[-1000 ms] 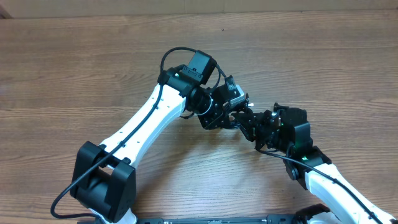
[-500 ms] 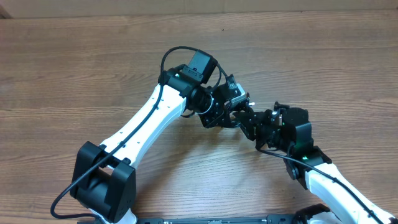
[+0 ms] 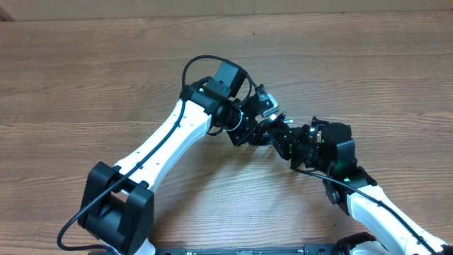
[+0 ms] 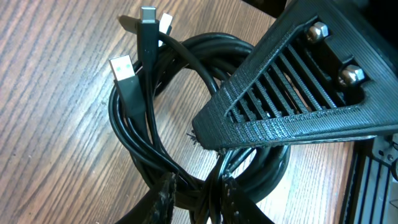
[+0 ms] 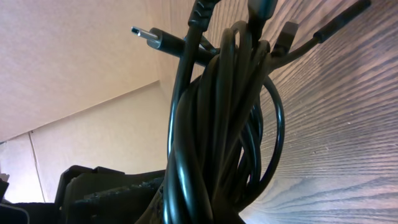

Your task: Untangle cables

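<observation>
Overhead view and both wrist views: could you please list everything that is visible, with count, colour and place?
cables: several strands, number unclear, black, one tangled coil between the two grippers
plug ends: at least three, silver or pale tips, sticking out at one side of the coil
table: one, brown wood, under everything
arm wires: thicker, black, running along the arms
left arm: one, white with black joints, reaching in from the lower left
right arm: one, same colours, from the lower right
left gripper: one, black, closing on the coil
right gripper: one, black, at the coil; jaws hidden
</observation>
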Available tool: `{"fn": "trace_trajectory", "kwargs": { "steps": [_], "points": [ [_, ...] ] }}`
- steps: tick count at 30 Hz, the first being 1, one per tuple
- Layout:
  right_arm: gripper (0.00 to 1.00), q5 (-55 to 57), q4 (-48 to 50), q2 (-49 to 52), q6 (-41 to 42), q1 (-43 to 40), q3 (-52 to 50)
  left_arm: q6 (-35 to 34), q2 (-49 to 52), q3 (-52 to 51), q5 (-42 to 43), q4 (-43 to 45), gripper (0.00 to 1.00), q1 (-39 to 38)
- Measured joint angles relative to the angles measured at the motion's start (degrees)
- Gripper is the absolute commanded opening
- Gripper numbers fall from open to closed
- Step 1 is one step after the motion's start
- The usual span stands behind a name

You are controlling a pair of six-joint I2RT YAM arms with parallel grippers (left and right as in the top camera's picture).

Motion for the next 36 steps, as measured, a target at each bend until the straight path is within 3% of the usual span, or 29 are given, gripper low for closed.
{"fn": "trace_trajectory", "kwargs": {
  "steps": [7, 10, 15, 21, 28, 36],
  "points": [
    [0.07, -0.1, 0.7, 0.2, 1.5, 0.0, -0.8, -1.6, -0.7, -3.1, 1.0, 3.2, 0.19, 0.0],
    [0.07, -0.1, 0.9, 0.2, 2.1, 0.0, -0.8, -1.9, -0.8, -3.5, 2.1, 3.4, 0.04, 0.1],
    [0.08, -0.1, 1.2, 0.3, 2.6, 0.0, -0.8, -2.2, -1.3, -5.0, 4.2, 4.7, 0.04, 0.1],
    [0.19, 0.0, 1.6, 0.4, 2.9, 0.0, -1.0, -3.8, -1.4, -6.6, 5.0, 6.6, 0.04, 0.4],
    [0.28, -3.4, 1.0, -0.7, 1.7, 0.5, -0.7, -14.6, 0.5, -8.7, -0.6, 11.2, 0.04, 4.8],
    [0.38, -1.9, -5.0, -0.8, -4.1, 0.5, -0.4, -18.1, 0.5, -8.8, -10.1, 11.0, 0.04, 7.6]
  ]
}}
